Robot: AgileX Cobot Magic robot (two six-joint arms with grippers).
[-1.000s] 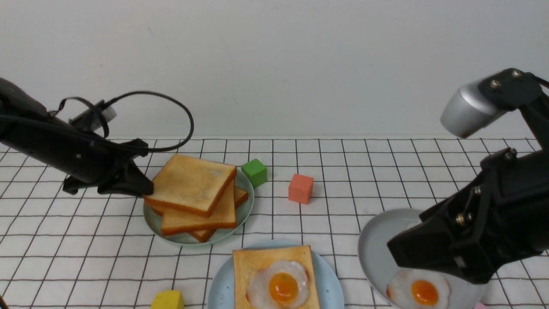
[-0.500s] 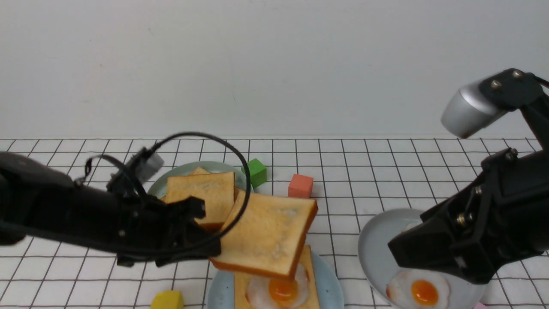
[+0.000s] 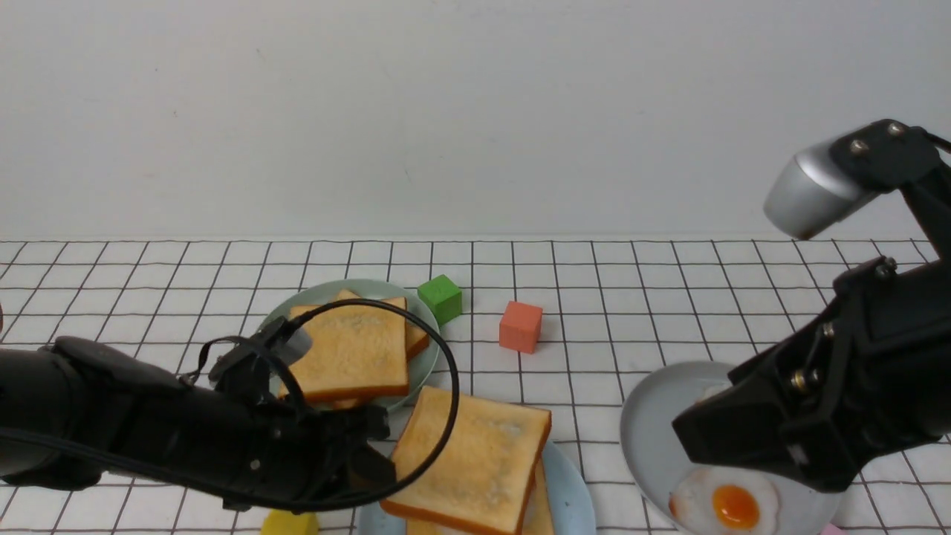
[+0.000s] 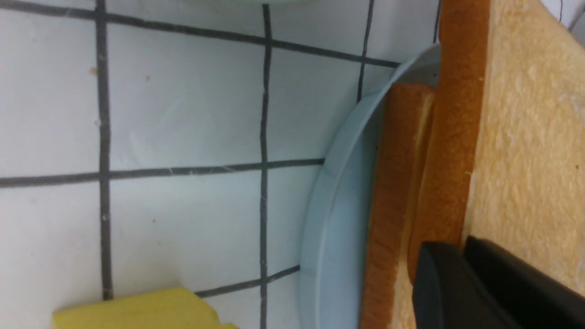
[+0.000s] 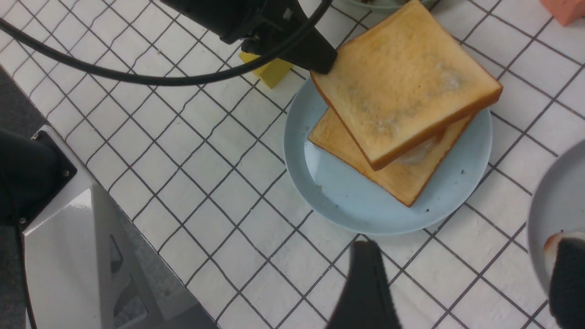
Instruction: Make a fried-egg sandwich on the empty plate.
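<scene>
The pale blue plate [image 3: 573, 496] stands at the front centre and also shows in the right wrist view [image 5: 365, 208]. On it lies a toast slice [image 5: 404, 185], with only a sliver of the fried egg's white [image 5: 420, 150] showing. A second toast slice [image 3: 472, 455] lies skewed on top. My left gripper [image 3: 374, 462] is just opening at that top slice's near-left edge [image 4: 457, 114]; its dark fingers [image 4: 441, 288] still touch the crust. My right gripper [image 5: 464, 244] is open and empty over the grey plate's [image 3: 648, 431] edge.
A pale green plate [image 3: 426, 349] behind holds a toast pile [image 3: 356, 349]. A second fried egg [image 3: 724, 507] lies on the grey plate. A green cube [image 3: 440, 297] and an orange-red cube [image 3: 520, 325] sit behind. A yellow block [image 3: 288, 524] lies under my left arm.
My left arm carried the toast slice from the green plate's pile forward and down onto the egg on the blue plate. The right arm has not moved.
</scene>
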